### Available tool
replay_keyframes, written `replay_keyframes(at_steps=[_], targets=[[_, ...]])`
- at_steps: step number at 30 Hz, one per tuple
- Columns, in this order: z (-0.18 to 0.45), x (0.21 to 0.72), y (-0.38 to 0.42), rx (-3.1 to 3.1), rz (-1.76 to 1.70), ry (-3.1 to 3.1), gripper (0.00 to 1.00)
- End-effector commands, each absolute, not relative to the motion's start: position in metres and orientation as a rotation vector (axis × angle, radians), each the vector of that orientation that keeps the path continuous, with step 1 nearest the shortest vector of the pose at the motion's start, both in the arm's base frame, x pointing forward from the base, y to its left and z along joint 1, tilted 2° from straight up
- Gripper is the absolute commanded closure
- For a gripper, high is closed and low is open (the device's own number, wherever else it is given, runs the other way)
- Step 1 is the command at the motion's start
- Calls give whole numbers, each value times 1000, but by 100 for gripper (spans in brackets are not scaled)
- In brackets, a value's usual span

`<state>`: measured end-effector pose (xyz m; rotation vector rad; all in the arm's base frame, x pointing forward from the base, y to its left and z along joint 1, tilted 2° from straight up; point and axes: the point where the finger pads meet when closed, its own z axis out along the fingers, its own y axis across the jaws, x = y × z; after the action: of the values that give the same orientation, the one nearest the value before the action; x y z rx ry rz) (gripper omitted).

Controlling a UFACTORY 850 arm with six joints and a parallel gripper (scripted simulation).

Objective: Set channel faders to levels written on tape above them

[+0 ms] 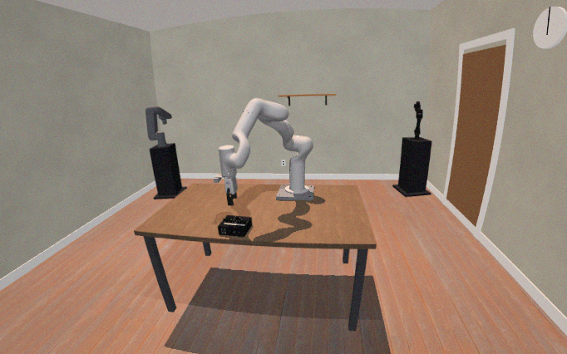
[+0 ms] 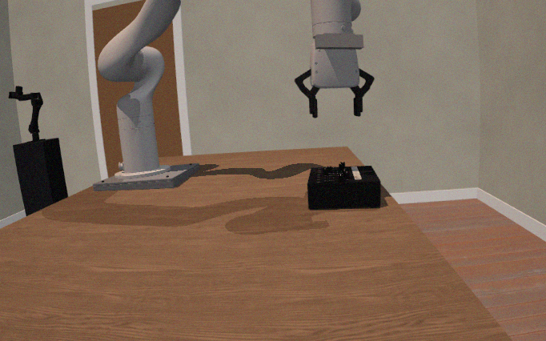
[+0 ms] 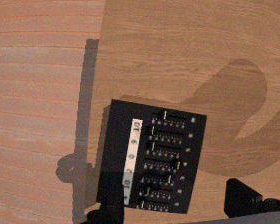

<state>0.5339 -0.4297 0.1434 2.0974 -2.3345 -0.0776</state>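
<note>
While the gripper hangs fully open and empty, the lighting desk sits well below it near the table's edge.

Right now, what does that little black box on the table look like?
The lighting desk is a small black box lying flat on the wooden table. Its top carries rows of small sliders and a white tape strip along one edge. Nothing touches it except the table; the gripper hangs above, jaws open.
</note>
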Motion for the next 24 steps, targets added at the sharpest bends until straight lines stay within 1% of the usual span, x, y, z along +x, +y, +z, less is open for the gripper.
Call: replay_keyframes(at_steps=[1, 3, 5, 7, 16, 20, 22, 23, 24], targets=[[134, 518, -431, 2338, -125, -2082, 0], [127, 507, -431, 2458, -155, -1933, 0], [127, 507, -431, 2458, -155, -1933, 0], [119, 494, -432, 2620, -200, -1706, 0], [90, 442, -430, 2925, -317, -1128, 0], [84, 430, -429, 3036, -366, -844, 0], [84, 430, -429, 3036, -366, -844, 0], [83, 428, -429, 3106, -393, -629, 0], [83, 427, -429, 3124, -400, -569, 0]])
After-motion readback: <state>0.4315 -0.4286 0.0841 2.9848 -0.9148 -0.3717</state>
